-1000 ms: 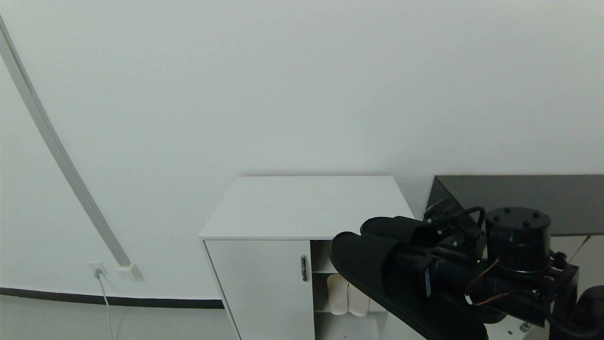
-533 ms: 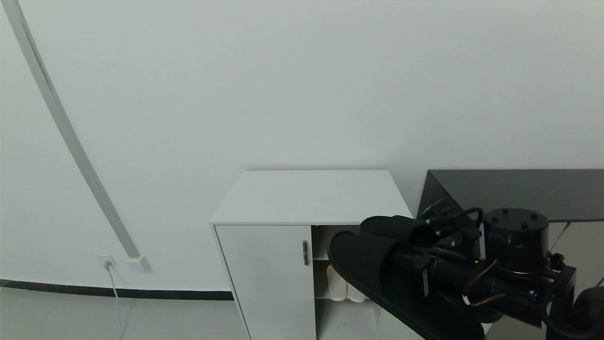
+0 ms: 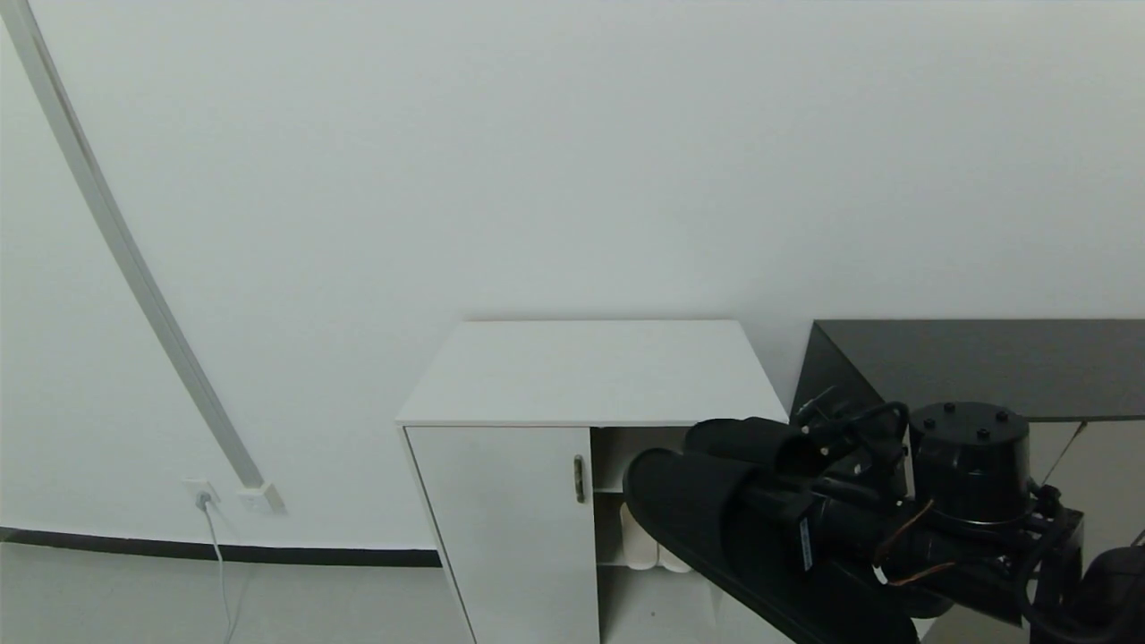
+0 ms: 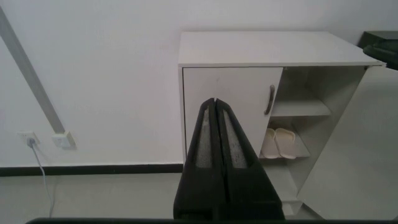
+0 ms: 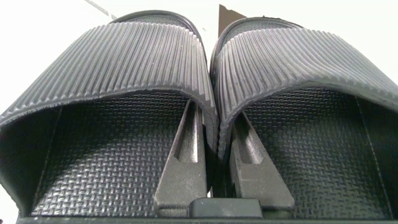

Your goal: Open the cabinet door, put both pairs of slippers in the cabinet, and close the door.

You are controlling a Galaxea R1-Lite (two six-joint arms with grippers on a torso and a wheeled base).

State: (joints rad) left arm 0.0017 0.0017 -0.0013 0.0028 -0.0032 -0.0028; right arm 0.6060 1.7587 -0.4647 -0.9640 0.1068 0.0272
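A white cabinet point(image 3: 581, 371) stands against the wall, its right half open and its left door point(image 3: 505, 528) with a dark handle point(image 3: 579, 478) still in place. A pale pair of slippers point(image 3: 648, 546) sits on a shelf inside, also visible as the pale slippers point(image 4: 285, 142) in the left wrist view. My right gripper point(image 5: 214, 171) is shut on the black pair of slippers point(image 3: 707, 501), its fingers point(image 5: 183, 165) inside the straps point(image 5: 155, 59), held in front of the open side. My left gripper point(image 4: 214, 143) is shut and holds nothing, facing the cabinet point(image 4: 273, 50) from farther back.
A dark tabletop point(image 3: 984, 362) stands right of the cabinet. A wall socket with a cable point(image 3: 201, 496) and a slanted grey conduit point(image 3: 116, 250) are on the wall to the left. Bare floor point(image 3: 179, 608) lies left of the cabinet.
The head camera has shifted, so the cabinet sits a little higher and more to the right in view. My right arm with the black slippers has barely moved.
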